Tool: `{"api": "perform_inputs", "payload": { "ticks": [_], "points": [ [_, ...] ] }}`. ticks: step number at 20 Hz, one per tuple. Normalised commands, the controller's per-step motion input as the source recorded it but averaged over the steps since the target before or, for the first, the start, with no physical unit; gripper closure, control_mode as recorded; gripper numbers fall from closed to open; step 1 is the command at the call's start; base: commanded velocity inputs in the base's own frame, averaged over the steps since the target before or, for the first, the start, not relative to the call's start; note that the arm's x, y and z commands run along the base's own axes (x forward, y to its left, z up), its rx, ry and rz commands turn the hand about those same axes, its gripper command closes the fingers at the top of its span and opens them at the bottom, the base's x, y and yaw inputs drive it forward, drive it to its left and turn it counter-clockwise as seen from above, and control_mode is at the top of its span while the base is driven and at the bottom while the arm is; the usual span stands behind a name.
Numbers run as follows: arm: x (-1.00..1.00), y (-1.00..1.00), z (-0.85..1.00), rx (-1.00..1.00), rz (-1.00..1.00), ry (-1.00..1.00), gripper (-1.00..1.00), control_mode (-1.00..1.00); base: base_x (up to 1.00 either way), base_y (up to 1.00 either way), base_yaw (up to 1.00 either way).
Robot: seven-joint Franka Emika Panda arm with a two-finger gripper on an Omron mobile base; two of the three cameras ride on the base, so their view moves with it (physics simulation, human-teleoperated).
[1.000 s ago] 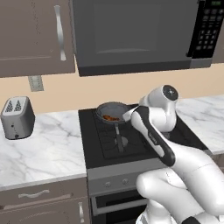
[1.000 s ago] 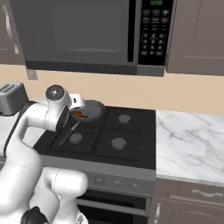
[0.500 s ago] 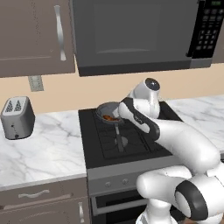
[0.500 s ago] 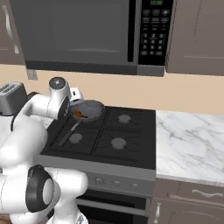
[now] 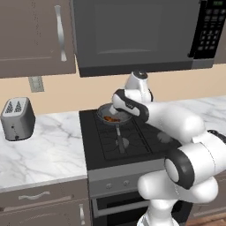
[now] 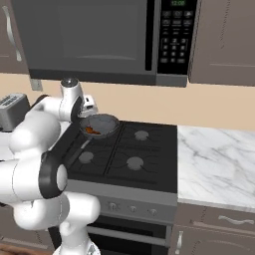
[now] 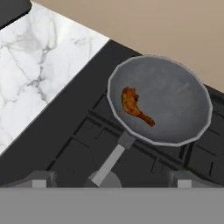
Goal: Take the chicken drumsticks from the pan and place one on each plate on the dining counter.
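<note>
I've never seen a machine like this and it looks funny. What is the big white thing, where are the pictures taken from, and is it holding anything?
The white thing is a robot arm. Two pictures come from cameras behind it, one on each side. The third comes from a camera on its hand, looking down.

It stands at a black stove with marble counters beside it and a toaster on the left. On the stove sits a grey pan with one chicken drumstick inside.

Its end effector hangs open above the pan's handle and holds nothing.
</note>
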Motion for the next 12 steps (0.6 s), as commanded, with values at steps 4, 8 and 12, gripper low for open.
{"api": "perform_inputs", "payload": {
  "ticks": [4, 8, 12],
  "points": [
    [0.28, 0.0, -0.44, -0.04, 0.0, 0.01, -1.0, -1.0, 0.0, 0.0, 0.0],
    [0.21, 0.0, -0.48, -0.05, 0.0, 0.0, -1.0, -1.0, 0.0, 0.0, 0.0],
    [0.09, 0.01, -0.38, -0.02, -0.01, -0.03, -1.0, -1.0, 0.0, 0.0, 0.0]
  ]
}}
